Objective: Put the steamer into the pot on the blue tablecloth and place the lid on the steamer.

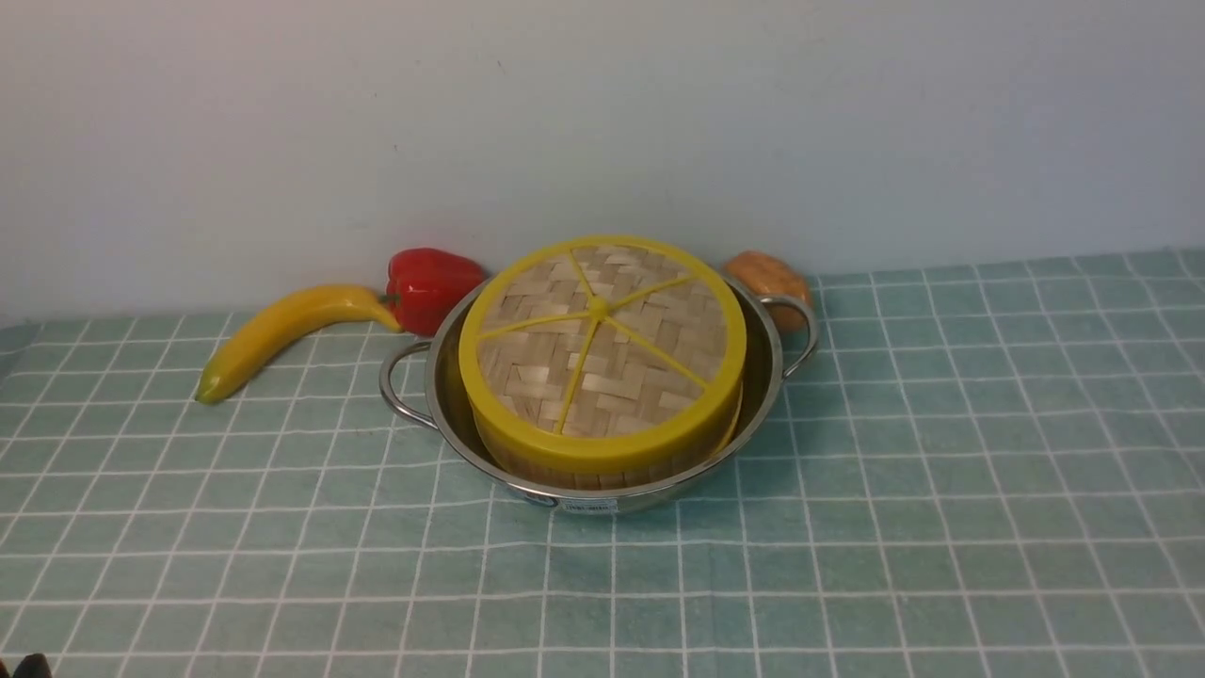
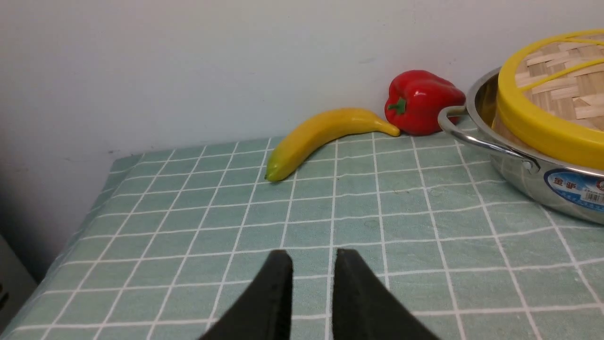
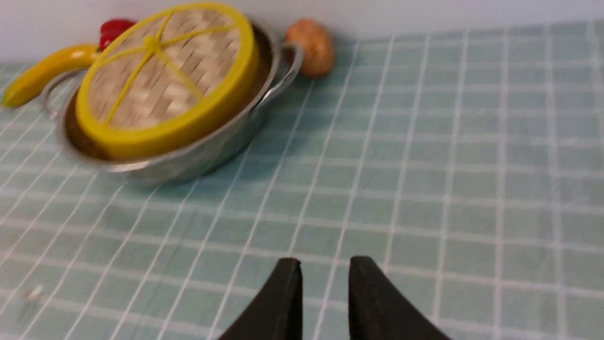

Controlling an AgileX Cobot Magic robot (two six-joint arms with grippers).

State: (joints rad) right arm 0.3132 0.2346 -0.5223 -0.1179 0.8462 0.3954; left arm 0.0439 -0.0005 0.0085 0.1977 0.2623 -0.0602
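wrapping up by the look of it: both placements read as done, so my call is the next move is only to check the seating and pull both arms clear.

blue tablecloth point(image 1: 941, 471) covers the bench, pale teal weave with a thin white grid, lying mostly flat.

pot point(image 1: 442, 395) sits mid-cloth toward the far wall: wide, shallow, shiny steel, two loop handles left and right, small label on the near side.

steamer point(image 1: 602, 474) stands inside the pot, only a band of straight bamboo wall showing under the lid; contents hidden.

lid point(image 1: 602, 348) is on top of the steamer, flat woven disc, thick yellow rim, five yellow spokes. near-right it seems to sit slightly off the steamer rim, so a nudge may be needed; can't confirm.

banana point(image 1: 282, 330) and red pepper point(image 1: 428, 287) lie far left of the pot, a brown lumpy item point(image 1: 767, 278) far right, all glossy.

left tool point(image 2: 311, 264) and right tool point(image 3: 323, 271): black tapered fingers slightly parted, gripping nothing, over bare cloth well apart from the pot.
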